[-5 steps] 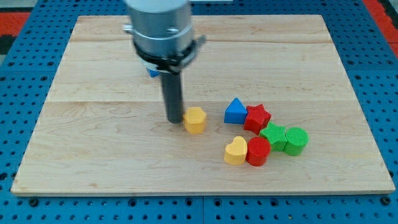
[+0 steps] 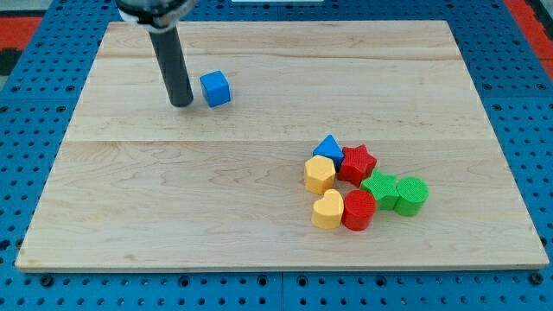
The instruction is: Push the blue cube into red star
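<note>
One view only — it looks down at a slant from beyond the view's bottom edge of the board, facing toward the far edge, which looks narrower than the near one. It stands far enough back to take in the whole board and a blue pegboard border around it — my tip sits upper left, the rod cut by the top edge.

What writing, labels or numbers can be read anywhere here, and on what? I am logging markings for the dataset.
None. No text shows on the wooden board, the blue cube, the red star, the other blocks, my tip or the blue pegboard.
</note>
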